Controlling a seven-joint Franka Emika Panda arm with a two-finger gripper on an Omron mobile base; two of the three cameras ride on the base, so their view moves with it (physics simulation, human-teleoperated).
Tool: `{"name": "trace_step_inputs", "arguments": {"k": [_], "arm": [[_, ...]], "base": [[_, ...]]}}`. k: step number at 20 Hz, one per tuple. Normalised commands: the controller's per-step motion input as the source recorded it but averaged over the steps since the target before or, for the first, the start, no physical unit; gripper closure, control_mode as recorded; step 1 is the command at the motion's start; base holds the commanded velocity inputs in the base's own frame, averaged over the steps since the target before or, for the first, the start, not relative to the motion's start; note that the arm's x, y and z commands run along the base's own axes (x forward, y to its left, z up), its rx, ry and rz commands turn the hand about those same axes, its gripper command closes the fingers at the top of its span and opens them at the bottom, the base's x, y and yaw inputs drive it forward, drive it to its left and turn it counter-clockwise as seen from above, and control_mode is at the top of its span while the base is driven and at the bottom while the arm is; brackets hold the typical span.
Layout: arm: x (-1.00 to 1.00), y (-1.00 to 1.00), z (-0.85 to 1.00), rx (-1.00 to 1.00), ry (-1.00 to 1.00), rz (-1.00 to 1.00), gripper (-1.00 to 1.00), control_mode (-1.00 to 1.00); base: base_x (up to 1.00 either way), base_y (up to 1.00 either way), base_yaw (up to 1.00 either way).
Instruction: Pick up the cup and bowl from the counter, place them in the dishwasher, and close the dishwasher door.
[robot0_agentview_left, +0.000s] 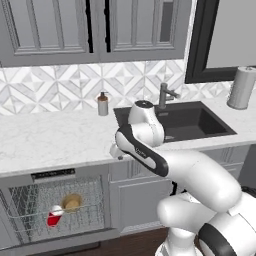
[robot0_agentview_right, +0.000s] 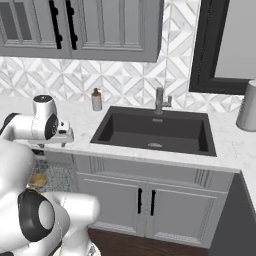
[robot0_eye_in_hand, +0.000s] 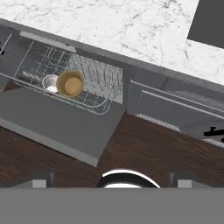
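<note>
Two dark fingertips wide apart at the bottom of the hand view, nothing between them; two-finger gripper empty, pointing down over dark wood floor in front of the cabinets. White arm bent out past the front edge of the long white marble-look counter, its hand just off that edge, above the open under-counter dishwasher. Flat dark grey dishwasher door folded down, lying flat. Grey wire rack pulled out over it. Small red tapered cup with white rim standing roughly upright in the rack, mouth toward the hand camera. Small shallow tan-brown wooden bowl just beside the cup, apparently touching it, though hard to be sure through the wires. Dark inset sink further along the counter, grey soap bottle with brown pump at the counter's back edge beside it, grey faucet behind the basin. Grey paper-towel roll upright near the counter's far right corner.
</note>
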Motion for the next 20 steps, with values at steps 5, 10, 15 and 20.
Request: {"name": "trace_step_inputs", "arguments": {"k": [5, 10, 15, 20], "arm": [[0.0, 0.0, 0.0, 0.0, 0.0, 0.0, -1.0, 1.0], [0.0, 0.0, 0.0, 0.0, 0.0, 0.0, -1.0, 1.0], [0.0, 0.0, 0.0, 0.0, 0.0, 0.0, -1.0, -1.0], [-0.11, 0.27, -0.21, 0.09, -0.06, -0.12, -1.0, -1.0]], "base": [[-0.76, -0.15, -0.02], [-0.59, 0.0, 0.0], [0.0, 0.0, 0.0], [0.0, 0.0, 0.0]]}}
